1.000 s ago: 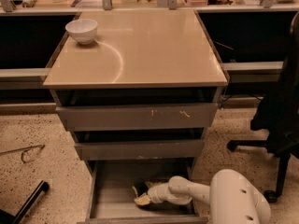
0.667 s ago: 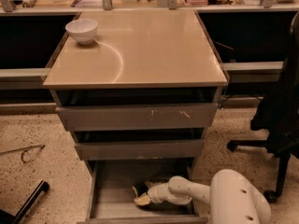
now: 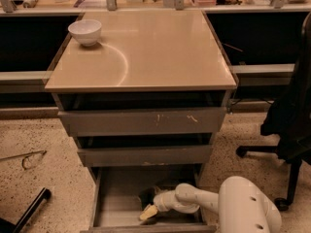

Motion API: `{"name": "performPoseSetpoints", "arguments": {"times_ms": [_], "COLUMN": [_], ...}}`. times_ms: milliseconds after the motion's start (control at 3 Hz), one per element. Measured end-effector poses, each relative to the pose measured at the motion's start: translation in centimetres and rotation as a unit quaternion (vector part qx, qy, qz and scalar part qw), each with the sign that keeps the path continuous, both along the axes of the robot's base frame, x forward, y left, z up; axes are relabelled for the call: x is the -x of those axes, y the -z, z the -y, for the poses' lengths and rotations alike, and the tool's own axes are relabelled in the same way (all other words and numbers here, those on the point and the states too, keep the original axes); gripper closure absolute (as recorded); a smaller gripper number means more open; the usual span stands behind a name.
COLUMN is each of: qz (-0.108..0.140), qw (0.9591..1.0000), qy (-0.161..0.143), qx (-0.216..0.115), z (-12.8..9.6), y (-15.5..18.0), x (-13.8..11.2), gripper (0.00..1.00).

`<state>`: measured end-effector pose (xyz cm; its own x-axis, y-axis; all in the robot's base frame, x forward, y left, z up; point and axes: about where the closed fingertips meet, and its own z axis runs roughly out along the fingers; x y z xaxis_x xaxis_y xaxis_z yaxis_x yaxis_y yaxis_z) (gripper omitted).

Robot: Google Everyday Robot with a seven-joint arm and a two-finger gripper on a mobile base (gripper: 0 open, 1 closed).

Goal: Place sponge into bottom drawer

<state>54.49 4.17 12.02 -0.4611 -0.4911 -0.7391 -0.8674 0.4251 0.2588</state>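
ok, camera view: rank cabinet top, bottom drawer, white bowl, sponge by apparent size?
1. cabinet top
2. bottom drawer, counting its open part only
3. white bowl
4. sponge, low in the drawer at the gripper; it is partly hidden, so its place below the bowl is less sure.

Bowl (image 3: 85,31) on cabinet top's (image 3: 160,52) back-left corner, bottom drawer (image 3: 114,200) open beneath two upper drawers (image 3: 143,123), gripper (image 3: 147,204) inside it near the front, sponge (image 3: 148,212) at its tip, perhaps touching the drawer floor, chair (image 3: 291,120) at right.
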Motion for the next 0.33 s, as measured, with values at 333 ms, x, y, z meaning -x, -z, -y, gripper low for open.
{"name": "performPoseSetpoints", "arguments": {"times_ms": [333], "qz": [0.0], "qw": [1.0], "qy": [0.0], "qx": [0.0], "z": [0.0], "y": [0.0], "x": [0.0], "gripper": [0.0]}}
